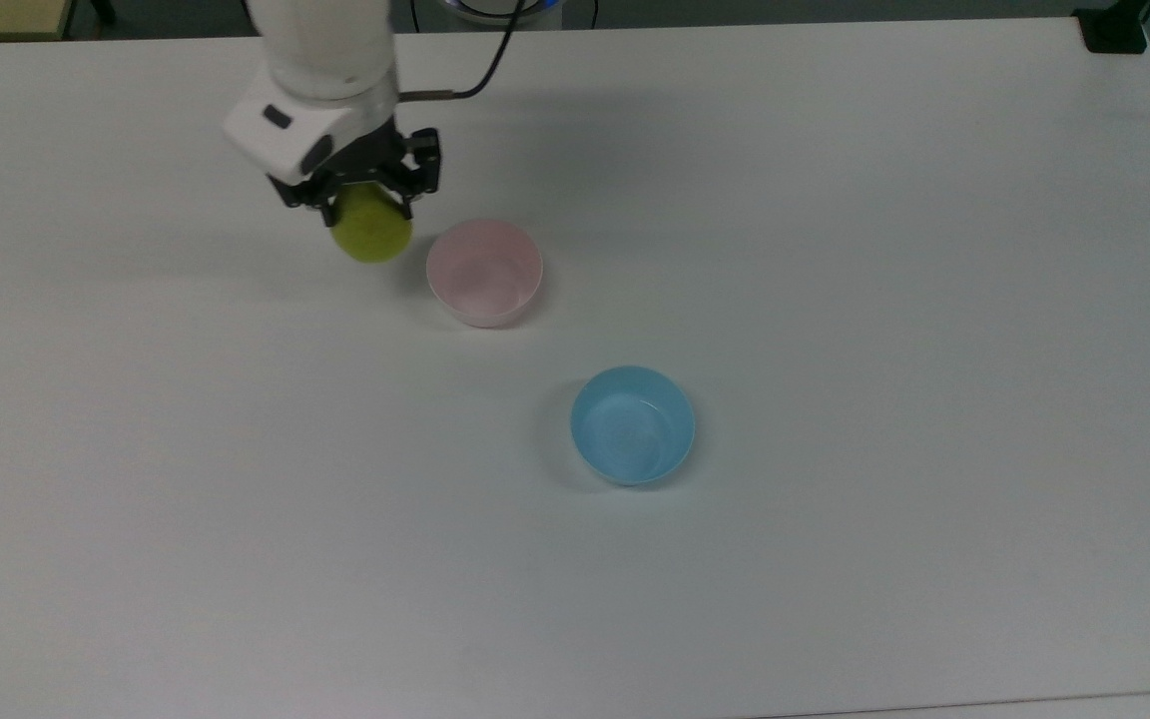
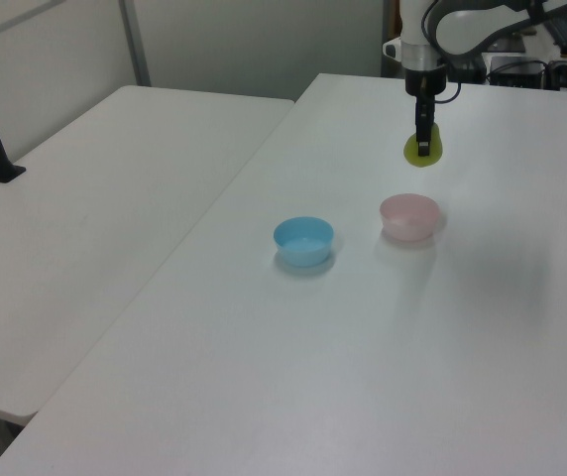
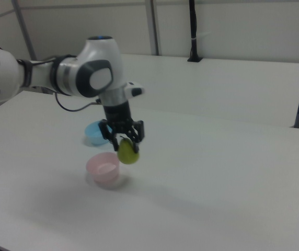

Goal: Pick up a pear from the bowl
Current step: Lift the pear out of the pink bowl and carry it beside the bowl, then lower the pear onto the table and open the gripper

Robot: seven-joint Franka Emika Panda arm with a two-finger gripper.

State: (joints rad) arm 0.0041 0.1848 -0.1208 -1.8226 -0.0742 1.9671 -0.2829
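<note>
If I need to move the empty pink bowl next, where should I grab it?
Pinch the pink bowl by its rim, coming straight down from above. It stands upright, open and empty, so one finger probably fits inside the wall. The side away from the blue bowl looks freest.

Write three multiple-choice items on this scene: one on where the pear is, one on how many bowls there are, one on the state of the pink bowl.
1. Where is the pear?
A. In the pink bowl
B. In the gripper, off the table
C. In the blue bowl

2. How many bowls are on the table?
A. One
B. Two
C. Three

3. The pink bowl is:
A. Empty
B. Holding the pear
C. Upside down

Answers:
1 B, the gripper is shut on the pear beside the pink bowl.
2 B, pink bowl and blue bowl.
3 A, its inside is bare.
</note>
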